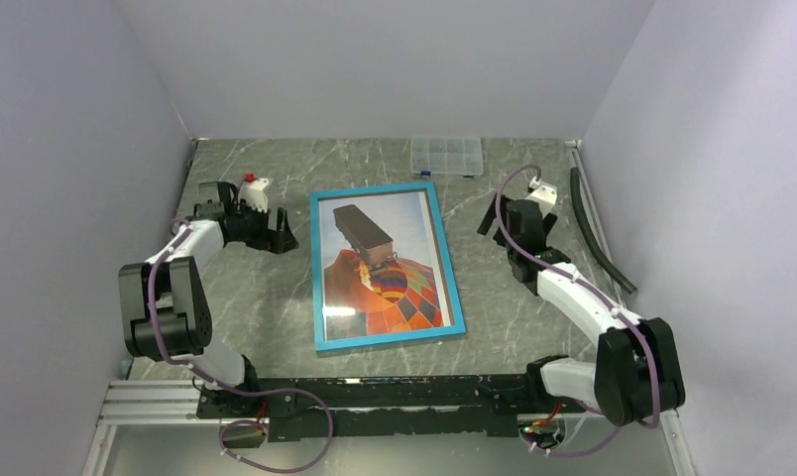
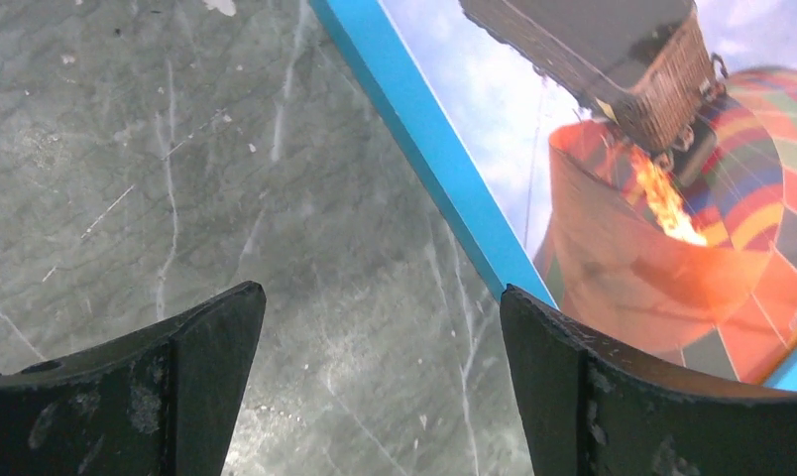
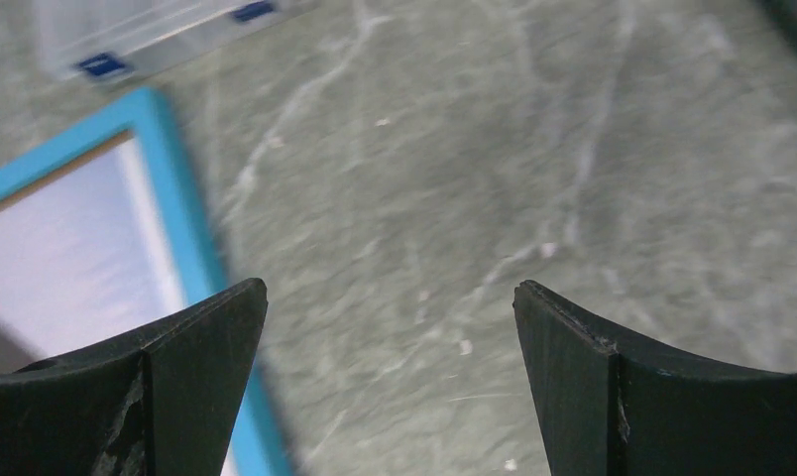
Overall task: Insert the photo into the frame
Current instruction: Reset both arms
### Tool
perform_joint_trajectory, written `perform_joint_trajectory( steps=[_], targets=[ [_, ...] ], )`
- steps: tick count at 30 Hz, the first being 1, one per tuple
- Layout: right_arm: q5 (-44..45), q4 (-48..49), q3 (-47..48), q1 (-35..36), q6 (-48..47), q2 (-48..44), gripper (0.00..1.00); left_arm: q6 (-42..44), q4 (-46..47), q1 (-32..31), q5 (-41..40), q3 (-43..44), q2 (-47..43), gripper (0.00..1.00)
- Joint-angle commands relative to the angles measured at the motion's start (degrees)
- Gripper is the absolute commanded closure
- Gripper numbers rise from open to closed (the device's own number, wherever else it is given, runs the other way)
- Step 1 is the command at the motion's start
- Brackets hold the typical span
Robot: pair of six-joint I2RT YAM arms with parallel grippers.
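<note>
Both mine: left gripper (image 2: 383, 297), right gripper (image 3: 390, 293) wide open, empty.
Frame (image 1: 390, 338), photo (image 1: 380, 268) inside: flat on bench (image 1: 266, 307) between them.

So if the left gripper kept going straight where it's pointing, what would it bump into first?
Probably the bare table, just beside the frame's blue edge. The left gripper points down at the stone, though depth is hard to judge.

Left gripper (image 2: 380, 297) low over the grey marbled table (image 2: 176, 149); its black fingers (image 2: 201, 377) spread wide, only bare table between them; the frame (image 2: 429, 149), bright-blue border, runs diagonally from top centre down behind the right finger; the photo (image 2: 623, 258) lies inside it, showing brown basket, flame and orange-red patchwork balloon.
</note>
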Motion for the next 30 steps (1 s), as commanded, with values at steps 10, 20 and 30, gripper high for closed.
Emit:
perform_joint_trajectory(
  steps=[10,20,30],
  targets=[
    [15.7,37.32,-12.23,-5.48,-13.47,4.4,0.0,-21.05,54.41,1.93,-5.98,-17.07,-0.06,0.06],
    [14.53,36.08,-13.81,-8.28,-11.73,3.15,0.0,-15.03,50.85,4.52,-9.73,-23.33,-1.78,0.06],
    [13.97,37.89,-16.94,-8.36,-14.46,-0.15,0.0,-21.45,69.29,5.28,-13.46,-29.08,1.65,0.06]
  ],
)
